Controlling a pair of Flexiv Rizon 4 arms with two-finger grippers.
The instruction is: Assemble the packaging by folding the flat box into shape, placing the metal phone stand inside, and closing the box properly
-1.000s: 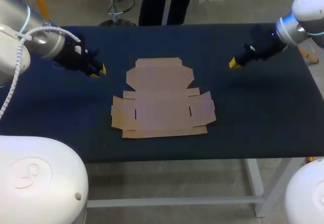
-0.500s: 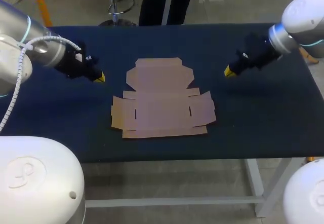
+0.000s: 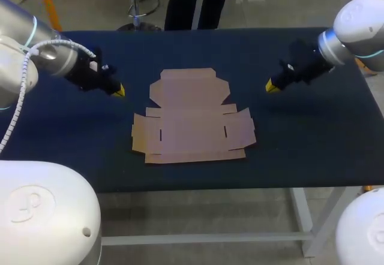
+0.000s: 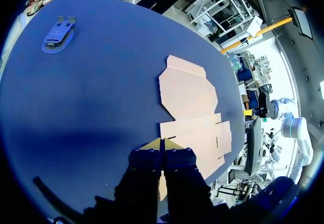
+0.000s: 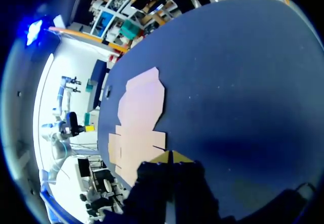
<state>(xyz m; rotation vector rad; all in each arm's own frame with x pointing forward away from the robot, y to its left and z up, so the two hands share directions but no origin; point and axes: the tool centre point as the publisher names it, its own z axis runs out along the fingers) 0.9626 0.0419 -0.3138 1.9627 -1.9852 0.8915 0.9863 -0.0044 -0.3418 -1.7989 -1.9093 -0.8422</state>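
ROBOT ARMS FLANK AN UNFOLDED CARTON AT THE OUTSET OF A PACKAGING JOB. The flat cardboard box blank [image 3: 192, 118] lies at the centre of the dark blue desk [image 3: 312, 145]. Every panel lies flat and no crease is raised, so folding does not appear to have begun. The left arm [image 3: 51, 58] holds the left jaws just off the blank's 10 o'clock corner. The right arm [image 3: 351, 31] holds the right jaws farther out toward 2 o'clock. Both pairs of yellow tips are pressed together and carry nothing, hovering over bare desk and touching no cardboard. The mirrored posts suit a job that needs two sides worked at once, with each arm placed to come in on its own half of the sheet.

The blank is matte kraft-brown board, thin and stiff-looking, cut in a stepped outline. A lid panel with clipped corners sits at 12 o'clock above a broader body, whose side flaps jut toward 3 and 9 o'clock. Two short slits mark the body, and a narrow strip runs along the 6 o'clock edge. The desk's covering looks soft and dull, and probably leaves little gap for getting under such thin board.

In the left wrist view, what appears to be the metal phone stand [image 4: 56, 33], too small to be sure, rests far ahead of the left jaws. It is well apart from the blank and does not show in the head view.
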